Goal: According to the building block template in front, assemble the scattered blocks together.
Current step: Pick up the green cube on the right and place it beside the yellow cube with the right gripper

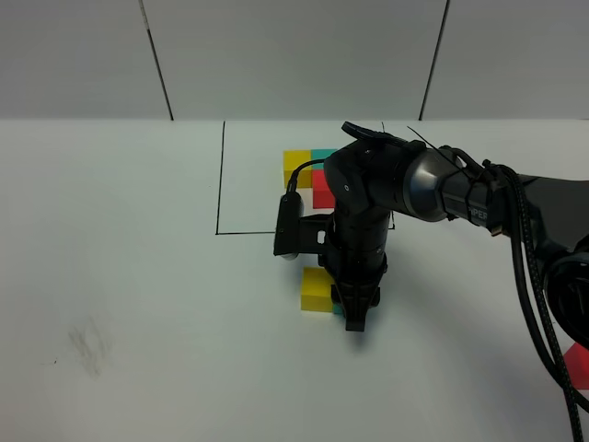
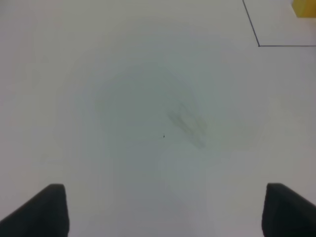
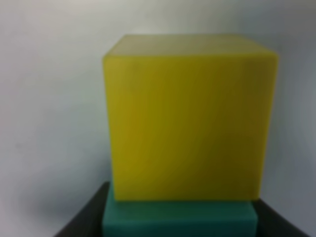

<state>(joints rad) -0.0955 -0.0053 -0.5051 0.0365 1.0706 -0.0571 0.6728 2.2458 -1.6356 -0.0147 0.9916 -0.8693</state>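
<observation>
Currently the right gripper [image 1: 354, 318] is reaching in from the right across the middle, pointing down at the table [image 1: 138, 276] just near of the black outline [image 1: 220, 184]. It's clamped tight on the teal cube [image 3: 180, 217]. The wrist view shows the dark fingers [image 3: 81, 222] on either side of it. From the high camera only a sliver of teal [image 1: 339, 310] shows beside the gripper body.

The loose yellow cube [image 1: 316, 288] sits flat on the table, just outside the near edge of the outline. The held teal cube is up against its right-hand near side. In the right wrist view the two faces look flush, with the yellow cube [image 3: 190, 118] filling most of the frame. I can't tell whether the teal cube is resting on the table or a touch above it.

The loose red cube [image 1: 578, 366] is at the far right edge of the high view, on the near side. It's partly hidden behind the arm cables and well apart from the other two.

The template [image 1: 311, 175] is inside the outline, towards the far side: yellow left, teal to its right, red near of the teal. The arm covers part of it.

The left gripper [image 2: 168, 212] is spread wide with nothing between the fingertips [image 2: 49, 212]. It's over bare table near a faint smudge [image 2: 185, 121], and a corner of the outline [image 2: 258, 45] is in its view. It doesn't show in the high camera.
</observation>
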